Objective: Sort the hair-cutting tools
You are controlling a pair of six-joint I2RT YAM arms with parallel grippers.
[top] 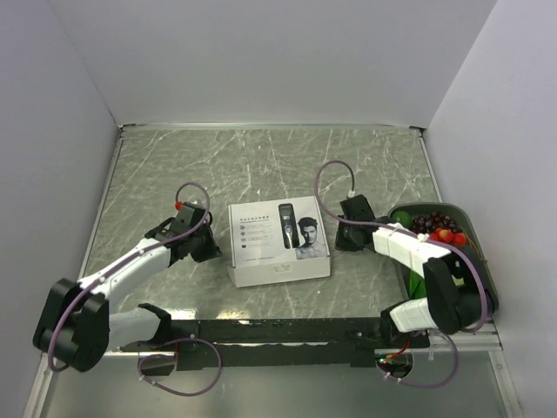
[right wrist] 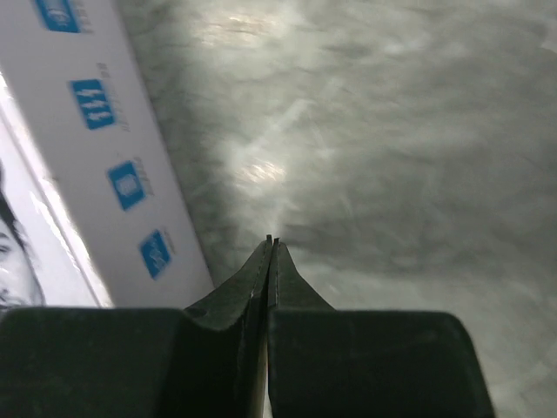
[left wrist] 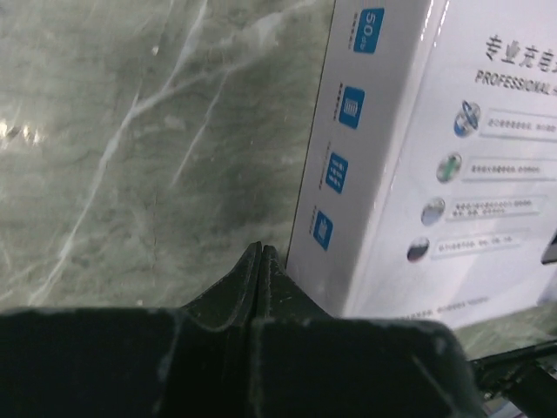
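The left pincer (left wrist: 261,254) is sitting pinched shut and empty just beside the white box (top: 261,259); the right pincer (right wrist: 271,246), equally shut, is flanking the opposite side; no hair-cutting tools are showing, probably lying inside that closed box, so this bracketing looks like preparation for opening.

Pale plain walls (top: 261,61) enclose a grey-green marbled tabletop (top: 261,161).

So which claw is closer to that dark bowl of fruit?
The right one. The right gripper is between the white box and the bowl, close to the bowl's rim. The left gripper is beyond the box, on its other side.
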